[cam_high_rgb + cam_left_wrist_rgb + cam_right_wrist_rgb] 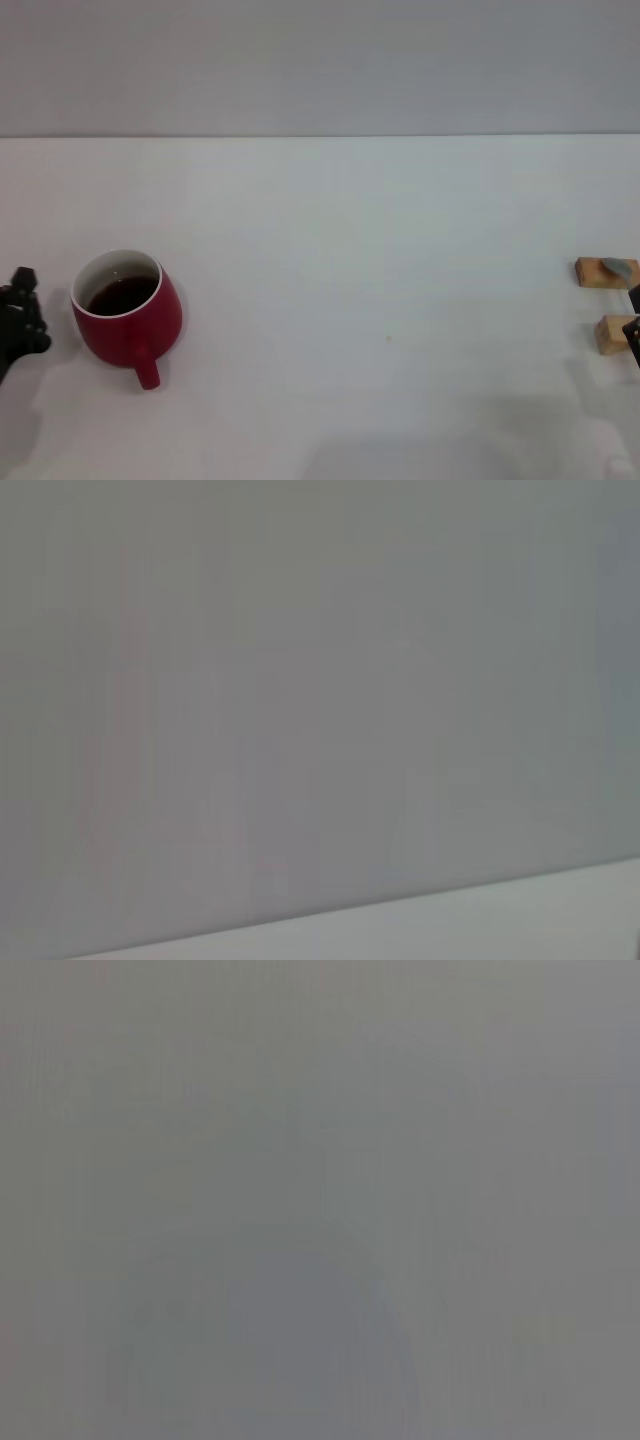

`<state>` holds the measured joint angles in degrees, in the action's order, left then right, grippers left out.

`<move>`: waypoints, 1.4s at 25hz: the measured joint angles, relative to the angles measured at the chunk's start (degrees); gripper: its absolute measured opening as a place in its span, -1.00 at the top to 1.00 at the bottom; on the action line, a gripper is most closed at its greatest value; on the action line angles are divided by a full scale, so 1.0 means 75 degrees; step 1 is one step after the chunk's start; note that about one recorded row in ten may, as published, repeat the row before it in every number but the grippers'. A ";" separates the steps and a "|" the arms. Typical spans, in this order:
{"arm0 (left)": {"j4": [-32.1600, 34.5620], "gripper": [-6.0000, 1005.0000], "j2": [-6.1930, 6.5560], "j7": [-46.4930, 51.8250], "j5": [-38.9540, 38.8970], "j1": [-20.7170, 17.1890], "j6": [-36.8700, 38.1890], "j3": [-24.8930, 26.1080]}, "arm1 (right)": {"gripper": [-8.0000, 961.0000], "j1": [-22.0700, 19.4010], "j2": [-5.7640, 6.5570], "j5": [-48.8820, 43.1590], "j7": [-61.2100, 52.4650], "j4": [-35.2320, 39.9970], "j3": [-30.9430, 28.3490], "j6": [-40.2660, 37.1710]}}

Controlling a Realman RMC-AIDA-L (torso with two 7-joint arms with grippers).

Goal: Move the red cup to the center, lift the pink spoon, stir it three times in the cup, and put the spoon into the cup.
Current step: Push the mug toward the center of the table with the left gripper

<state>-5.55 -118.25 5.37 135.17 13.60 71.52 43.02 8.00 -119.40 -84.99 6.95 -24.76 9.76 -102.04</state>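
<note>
We see our left gripper at nine o'clock of the heavy, slick red cup; whether its fingers are parted we cannot tell; grip the body.

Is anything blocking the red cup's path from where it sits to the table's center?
Nothing visible does. The red cup sits at the table's left side, beside the left gripper. The stretch toward the center is bare; the wooden blocks lie at the far right edge.
</note>
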 joint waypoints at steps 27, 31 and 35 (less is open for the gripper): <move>-0.0040 0.99 0.0014 -0.0030 0.0057 -0.0083 0.0055 0.0033 | -0.48 -0.0029 0.0007 -0.0223 -0.0001 -0.0037 -0.0001 -0.0050; -0.0058 0.99 -0.0008 -0.0017 0.0060 -0.0031 0.0069 -0.0199 | -0.48 -0.0025 0.0007 -0.0224 0.0000 -0.0039 -0.0001 -0.0053; -0.0126 0.99 -0.0023 0.0037 0.0053 -0.0006 0.0062 -0.0413 | -0.48 -0.0019 0.0007 -0.0224 0.0000 -0.0039 -0.0001 -0.0055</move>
<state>-6.49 -118.43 5.65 135.57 13.56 71.99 39.93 7.85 -119.35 -86.67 6.94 -25.05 9.75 -102.46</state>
